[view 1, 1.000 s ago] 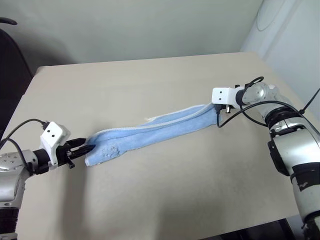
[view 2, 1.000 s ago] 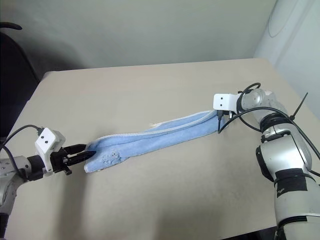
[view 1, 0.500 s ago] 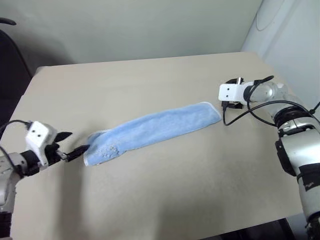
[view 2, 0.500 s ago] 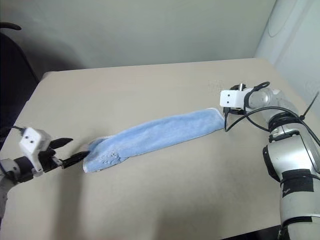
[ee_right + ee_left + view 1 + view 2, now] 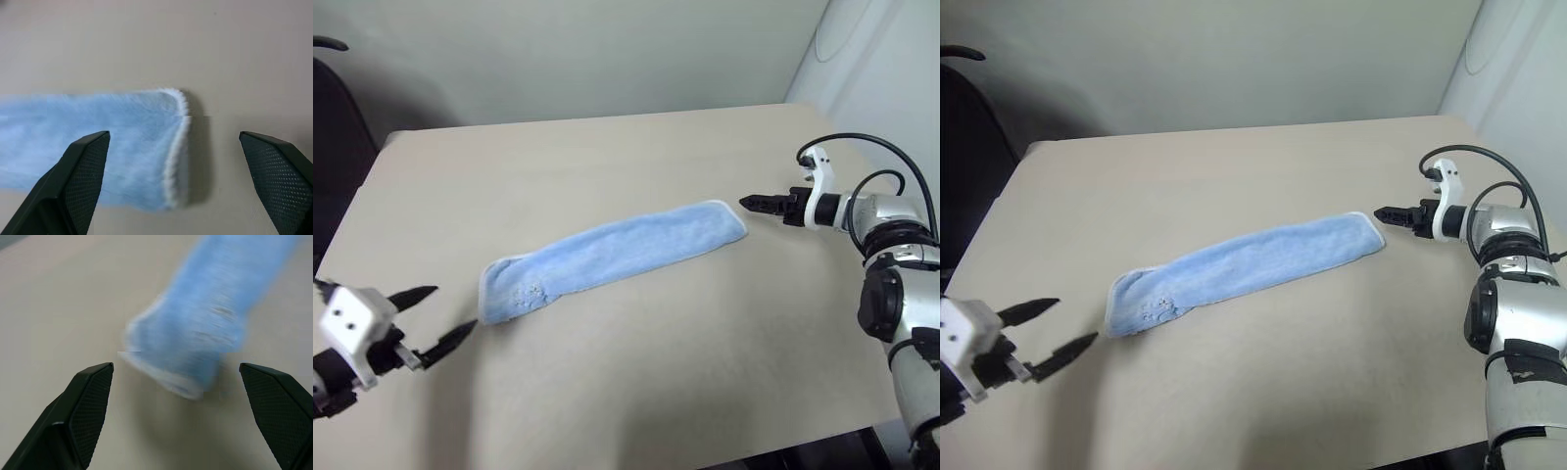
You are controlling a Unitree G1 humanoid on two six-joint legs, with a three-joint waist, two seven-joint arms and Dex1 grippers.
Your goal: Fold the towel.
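Note:
The towel (image 5: pixel 617 250) is a light-blue strip with white edging, lying flat on the beige table (image 5: pixel 607 147) and running from near left to far right. A small embroidered patch (image 5: pixel 527 292) sits by its near-left end. My left gripper (image 5: pixel 453 308) is open, a short way off that end with bare table between; in the left wrist view the towel (image 5: pixel 205 318) lies beyond the spread fingers (image 5: pixel 88 396). My right gripper (image 5: pixel 744 203) hovers just past the far-right end. In the right wrist view it (image 5: pixel 174 133) is open over the towel's stitched end (image 5: pixel 176 147), holding nothing.
A dark chair (image 5: pixel 333 117) stands past the table's left edge. A pale wall runs behind the table, with a thin pale cable hanging on it near the far right corner. The table's front edge (image 5: pixel 705 455) is close below my arms.
Both grippers opened and let go of the towel's ends, and the towel settled flat. My left gripper drew back toward me. My right gripper rolled over and slid right, off the cloth.

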